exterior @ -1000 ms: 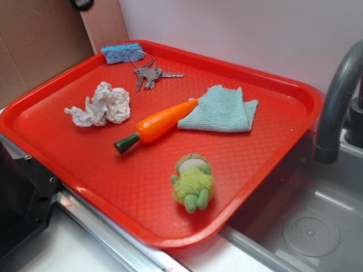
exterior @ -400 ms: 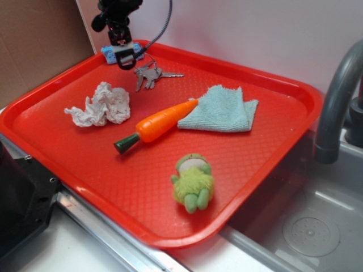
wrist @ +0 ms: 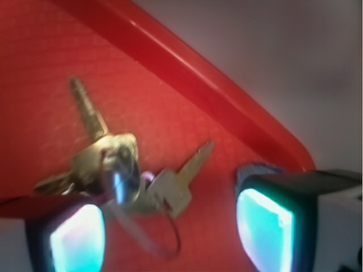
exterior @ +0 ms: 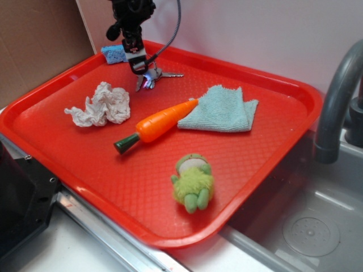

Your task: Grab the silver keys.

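In the exterior view, you see the gripper hanging from the black arm over the far left part of the red tray, directly above the silver keys. The keys lie flat on the tray floor near the far rim, with one key blade pointing right. Whether the gripper touches the keys cannot be told from this angle. A blue sponge sits just behind and to the left of the gripper, against the tray rim. Nearer to you on the left lies a crumpled white paper towel. A toy carrot lies across the middle of the tray, its orange tip touching the edge of a folded light blue cloth. A green plush toy rests toward the near edge, well apart from the keys. A grey faucet stands to the right of the tray, above a sink.

In the wrist view, you see the keys fanned out on the tray floor, the wire ring lying below them. The two fingers are spread wide apart, one to either side of the bunch, and grip nothing. The left finger sits just beside the keys; the right one stands clear of them
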You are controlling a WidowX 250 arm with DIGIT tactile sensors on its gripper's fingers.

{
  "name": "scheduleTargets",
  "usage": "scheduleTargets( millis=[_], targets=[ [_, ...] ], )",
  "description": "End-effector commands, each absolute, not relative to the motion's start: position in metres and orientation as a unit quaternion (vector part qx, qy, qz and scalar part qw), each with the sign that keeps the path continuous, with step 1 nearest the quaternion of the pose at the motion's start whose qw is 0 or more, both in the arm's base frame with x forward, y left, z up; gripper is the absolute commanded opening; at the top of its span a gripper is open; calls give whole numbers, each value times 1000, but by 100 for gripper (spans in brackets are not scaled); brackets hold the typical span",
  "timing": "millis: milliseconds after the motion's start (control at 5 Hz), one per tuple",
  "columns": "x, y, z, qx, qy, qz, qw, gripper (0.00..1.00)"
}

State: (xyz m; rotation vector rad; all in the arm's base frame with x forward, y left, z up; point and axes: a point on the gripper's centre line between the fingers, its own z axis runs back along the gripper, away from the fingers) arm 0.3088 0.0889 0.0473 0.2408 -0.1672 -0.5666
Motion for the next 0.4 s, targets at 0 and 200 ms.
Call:
scheduleTargets(
  millis=[0, 200],
  targets=[
    [319, 85, 61, 103, -109, -256, 955, 0],
    [318, 80, 61, 101, -108, -260, 954, 0]
  ],
)
